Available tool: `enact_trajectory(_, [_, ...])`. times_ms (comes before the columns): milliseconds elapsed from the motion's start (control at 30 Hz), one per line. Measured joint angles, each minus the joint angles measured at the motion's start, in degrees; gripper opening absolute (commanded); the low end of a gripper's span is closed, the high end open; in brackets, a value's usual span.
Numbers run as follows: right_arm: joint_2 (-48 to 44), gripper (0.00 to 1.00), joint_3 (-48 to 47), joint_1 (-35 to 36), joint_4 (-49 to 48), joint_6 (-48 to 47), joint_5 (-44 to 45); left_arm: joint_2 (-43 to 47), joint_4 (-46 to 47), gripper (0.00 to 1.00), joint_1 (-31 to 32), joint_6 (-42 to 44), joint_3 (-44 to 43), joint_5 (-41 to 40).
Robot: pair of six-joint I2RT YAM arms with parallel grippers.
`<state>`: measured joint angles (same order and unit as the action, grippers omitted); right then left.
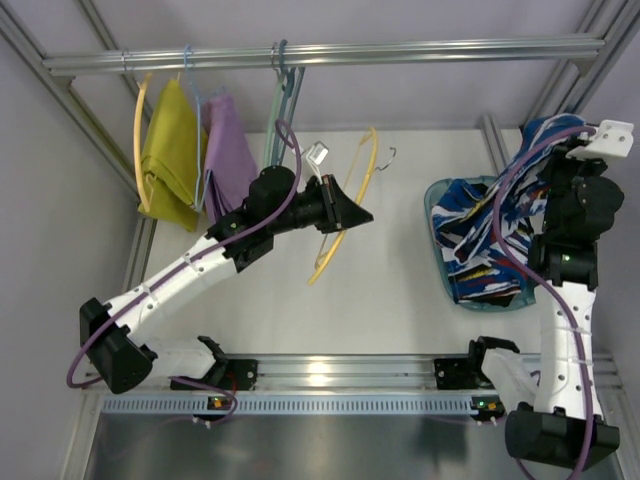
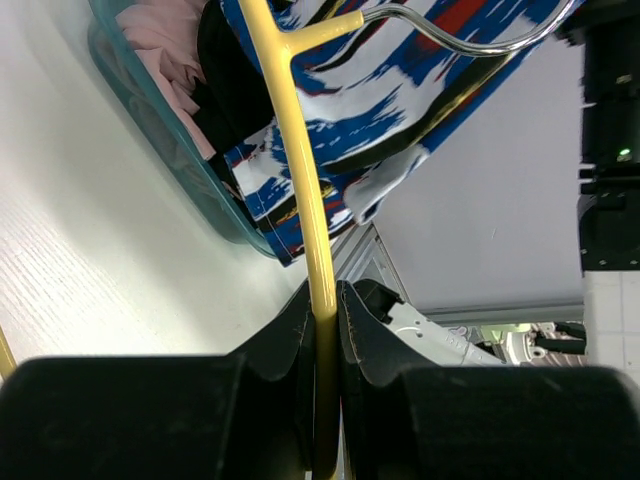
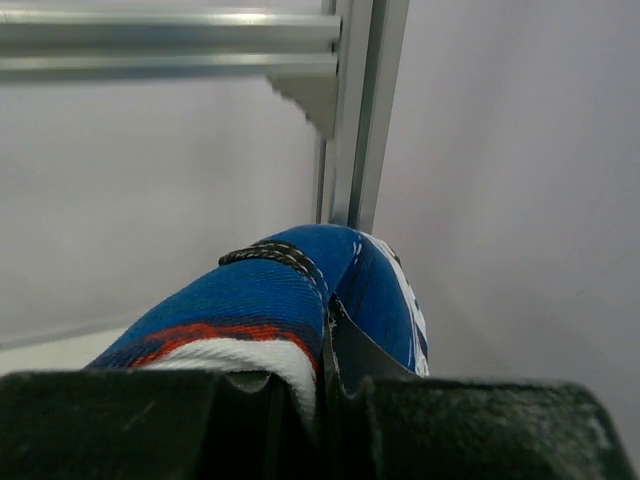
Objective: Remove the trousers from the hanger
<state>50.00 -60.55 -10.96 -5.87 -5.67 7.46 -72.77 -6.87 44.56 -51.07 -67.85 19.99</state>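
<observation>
White table [image 1: 400,300]; hanger [image 2: 290,150] clamped in left hand [image 2: 322,302], trousers [image 3: 260,300] pinched in right hand [image 3: 325,372].

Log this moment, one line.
left hand: shut on hanger | right hand: shut on trousers, hanging over teal bin | trousers: off hanger

Down at the bottom of the right wrist view, the right claw [image 3: 325,400] has its dark fingers [image 3: 130,425] pressed together on a fold of the trousers [image 3: 250,305]. The cloth bulges up between them, blue with a red band and a white band near the grip. A black stitched loop [image 3: 268,254] lies across the top of the bulge. Behind it an aluminium upright post [image 3: 360,110] rises to meet a horizontal rail [image 3: 170,45] along the top edge, with a plain pale grey wall [image 3: 520,180] on either side.
</observation>
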Motion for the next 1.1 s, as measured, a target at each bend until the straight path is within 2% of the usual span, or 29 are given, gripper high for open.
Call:
enact_trajectory(333, [-11.4,0.00,19.1,0.0,4.4,2.5,-4.5,0.0,0.0,0.00,-0.3,0.8,-1.0,0.2])
enact_trajectory(467, [-13.0,0.00,24.5,0.0,4.9,0.8,-7.9,0.0,0.0,0.00,-0.3,1.8,-1.3,0.3])
enact_trajectory(767, [-4.1,0.00,29.3,0.0,4.6,-6.6,-10.3,0.2,-0.6,0.00,-0.3,4.1,-1.3,0.8])
enact_trajectory(1100, [3.7,0.00,26.0,-0.1,9.8,-17.0,-16.2,1.8,-0.9,0.00,-0.6,5.0,-1.3,0.9])
